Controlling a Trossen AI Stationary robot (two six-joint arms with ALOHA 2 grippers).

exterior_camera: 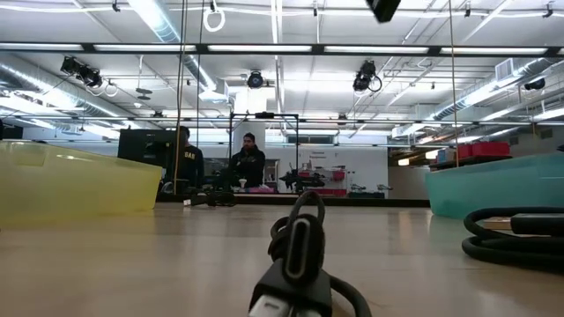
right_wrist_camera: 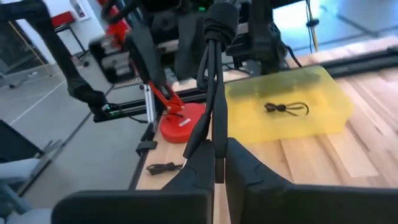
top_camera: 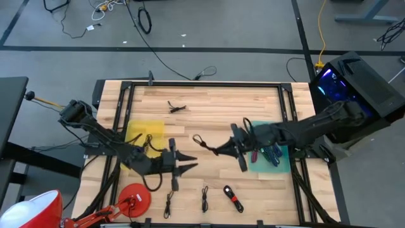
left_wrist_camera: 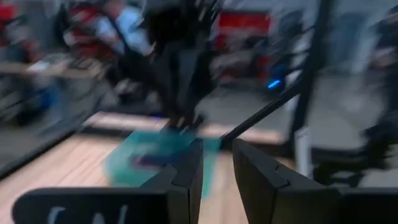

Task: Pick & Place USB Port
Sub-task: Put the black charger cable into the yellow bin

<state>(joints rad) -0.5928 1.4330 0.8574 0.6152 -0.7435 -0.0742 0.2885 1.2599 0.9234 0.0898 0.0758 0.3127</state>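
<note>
My right gripper (top_camera: 223, 150) hangs over the table's middle, shut on a black bundled USB cable (top_camera: 202, 143), which sticks out past the fingertips toward the table's left (right_wrist_camera: 214, 74). My left gripper (top_camera: 188, 166) is raised near the table's front left and points right. Its fingers (left_wrist_camera: 217, 168) stand apart with nothing between them. A yellow bin (top_camera: 147, 136) at the left holds one tied black cable (right_wrist_camera: 286, 109). A teal bin (top_camera: 269, 155) lies under my right arm. My right gripper pinches one end of the cable bundle (right_wrist_camera: 216, 134) between its two fingers. The fingers come nearly level from the table's right, and the bundle runs on ahead along their line. The cable looks lifted clear of the table, its looped end (top_camera: 197, 139) farthest from the fingers.
Loose black cables lie at the far middle (top_camera: 177, 107) and along the front edge (top_camera: 169, 204), (top_camera: 205, 199), (top_camera: 233, 198). One of them lies close to the low camera (exterior_camera: 300, 255). A red round lamp base (top_camera: 135, 197) stands at the front left. People stand in the room beyond (exterior_camera: 247, 163).
</note>
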